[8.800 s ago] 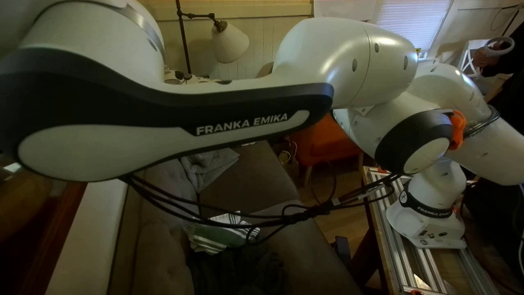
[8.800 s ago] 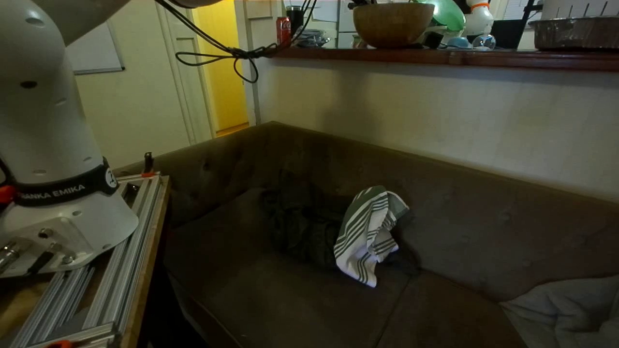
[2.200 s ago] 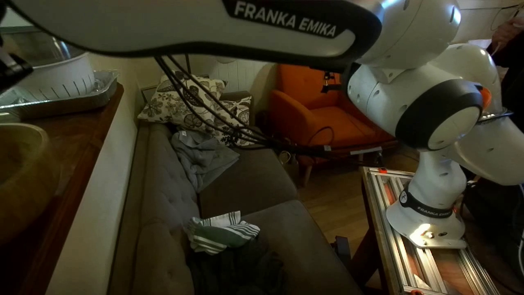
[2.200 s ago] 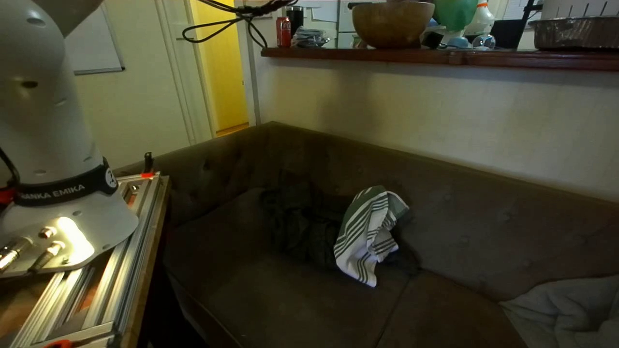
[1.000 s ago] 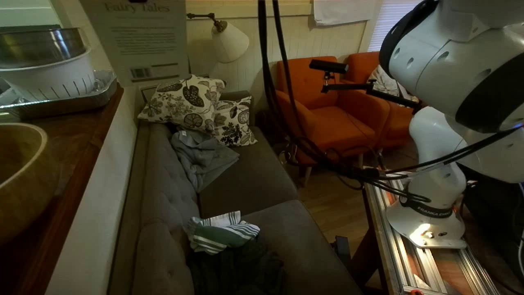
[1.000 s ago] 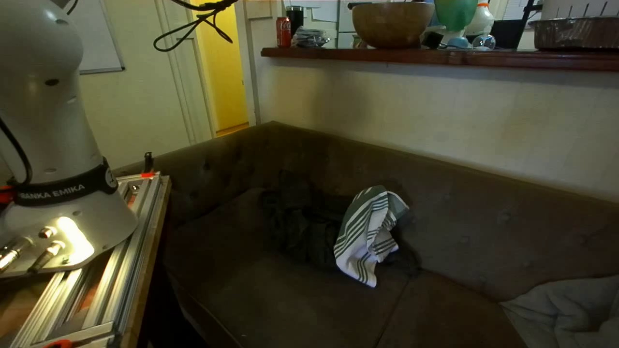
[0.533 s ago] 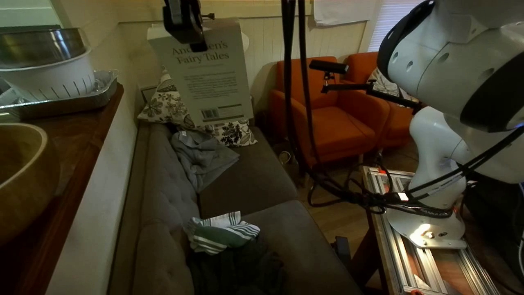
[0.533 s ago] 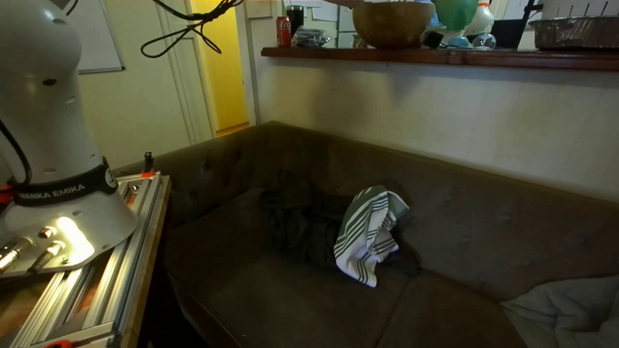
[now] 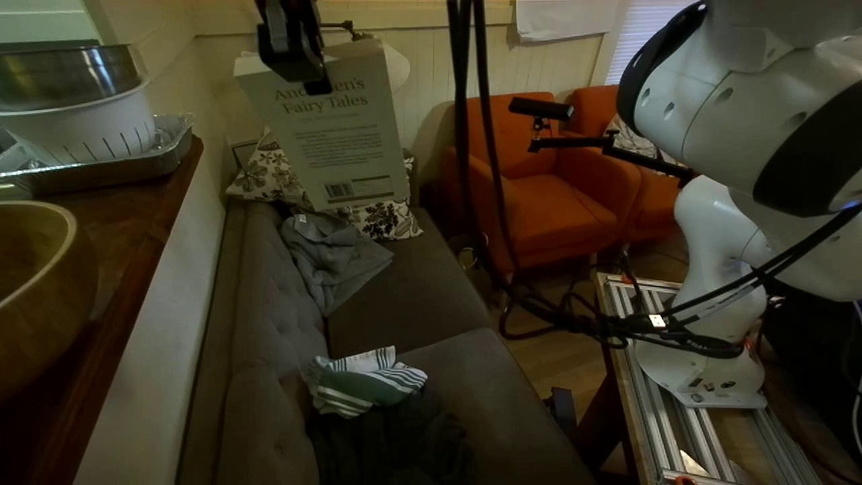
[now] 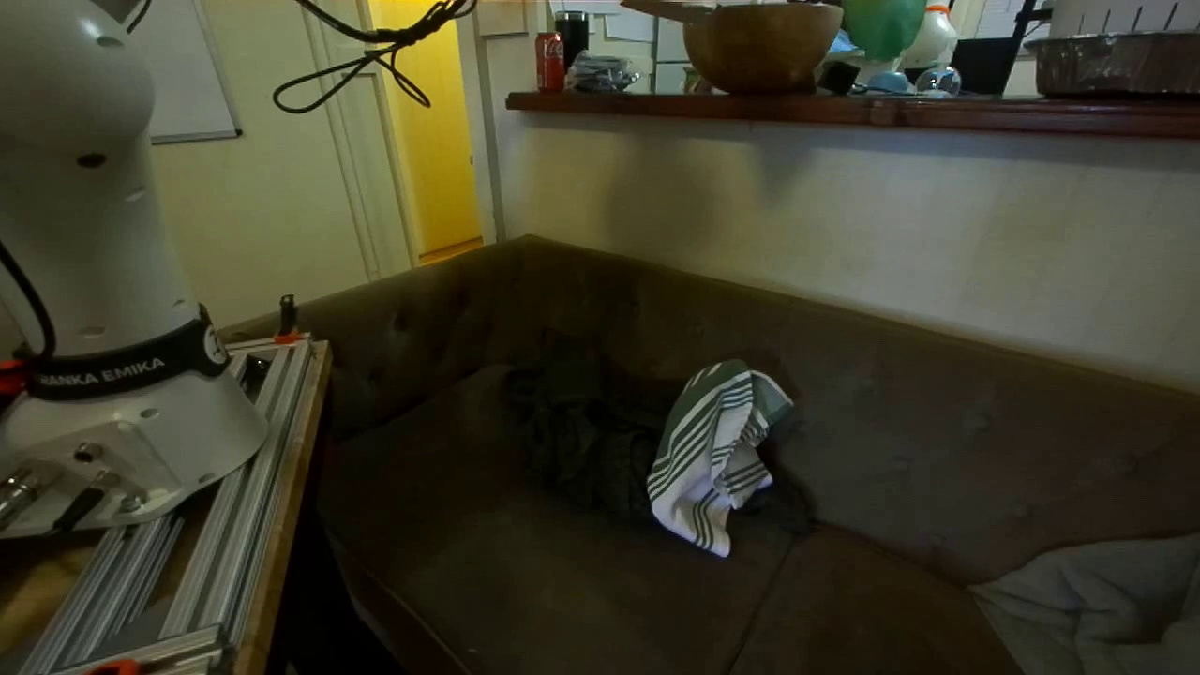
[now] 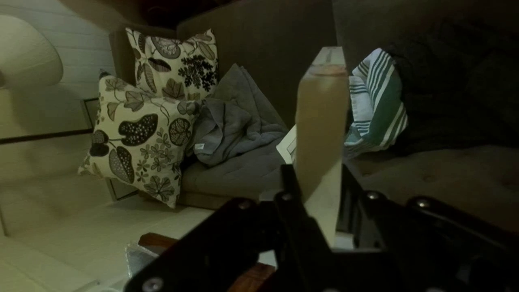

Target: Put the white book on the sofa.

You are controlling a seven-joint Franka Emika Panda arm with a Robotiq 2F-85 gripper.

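Hanging above the sofa (image 9: 411, 296), the book (image 9: 337, 131) is gripped near its top edge by the end effector (image 11: 317, 172), while a striped cloth (image 9: 367, 385) and two pillows (image 11: 140, 140) are seen on the sofa.

Is a white rectangular book (image 9: 343, 143); hangs tilted, upper left in an exterior view, clear of the long grey-brown fabric sofa (image 9: 414, 293).
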